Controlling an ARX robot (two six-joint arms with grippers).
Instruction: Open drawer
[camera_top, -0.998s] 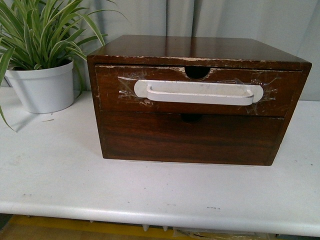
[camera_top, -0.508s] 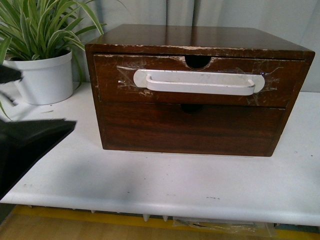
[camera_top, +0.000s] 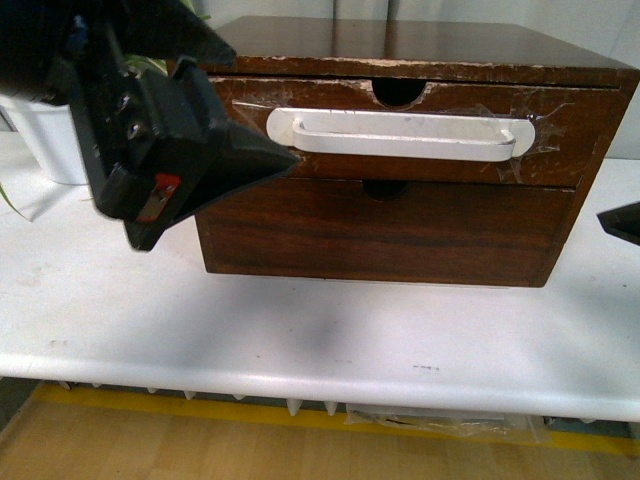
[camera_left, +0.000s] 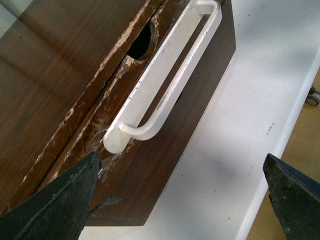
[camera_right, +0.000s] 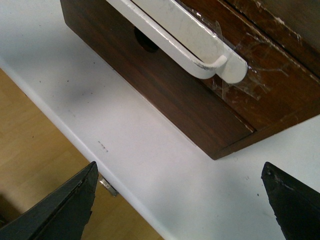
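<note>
The drawer (camera_top: 560, 135) is the upper one of a dark brown wooden cabinet and sits closed. It has a long white handle (camera_top: 400, 133) taped on and a half-round notch (camera_top: 400, 92) in its chipped top edge. My left gripper (camera_top: 255, 105) is open in front of the drawer's left end, with one fingertip (camera_top: 290, 155) close to the handle's left end. In the left wrist view the handle (camera_left: 165, 75) lies ahead of the open left gripper (camera_left: 181, 157). A fingertip (camera_top: 620, 222) of my right gripper shows at the right edge. The right gripper (camera_right: 179, 165) is open over the table, short of the handle's right end (camera_right: 220, 62).
A plain-fronted lower drawer (camera_top: 380, 235) sits under the handled one. The cabinet stands on a white table (camera_top: 300, 340) whose front edge runs close below, with wooden floor beyond it. A white plant pot (camera_top: 45, 140) stands at the back left, partly behind my left arm.
My left gripper rose from the lower left corner to the drawer's left end. A right fingertip came in at the right edge. The cabinet sits slightly higher in the view.
</note>
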